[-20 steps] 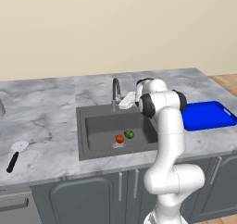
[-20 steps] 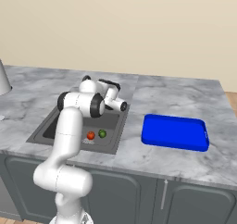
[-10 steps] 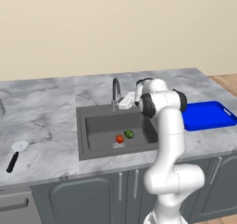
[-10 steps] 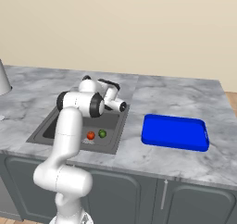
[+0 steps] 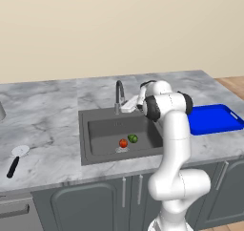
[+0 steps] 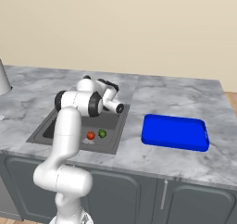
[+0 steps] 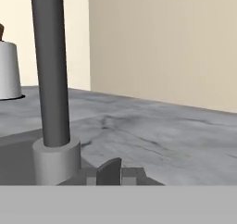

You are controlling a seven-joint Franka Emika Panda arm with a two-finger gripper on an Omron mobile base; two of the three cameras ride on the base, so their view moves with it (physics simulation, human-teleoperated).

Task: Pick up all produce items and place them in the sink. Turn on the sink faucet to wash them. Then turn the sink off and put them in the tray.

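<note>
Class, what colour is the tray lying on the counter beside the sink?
Bright blue. The tray shows best in the right base view.

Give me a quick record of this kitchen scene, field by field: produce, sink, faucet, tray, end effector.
produce: small red-orange round item and small green round item, side by side in the basin
sink: square dark grey recessed basin, near its drain
faucet: slim grey metal gooseneck tap, no water visible
tray: flat bright blue rectangular tray, nothing on it
end effector: white two-finger end effector at the faucet base; finger state unclear

Everything around me is evenly bright and flat, typical render look: no glare, barely any shadows, edges crisp, nothing blurred or warped.
</note>
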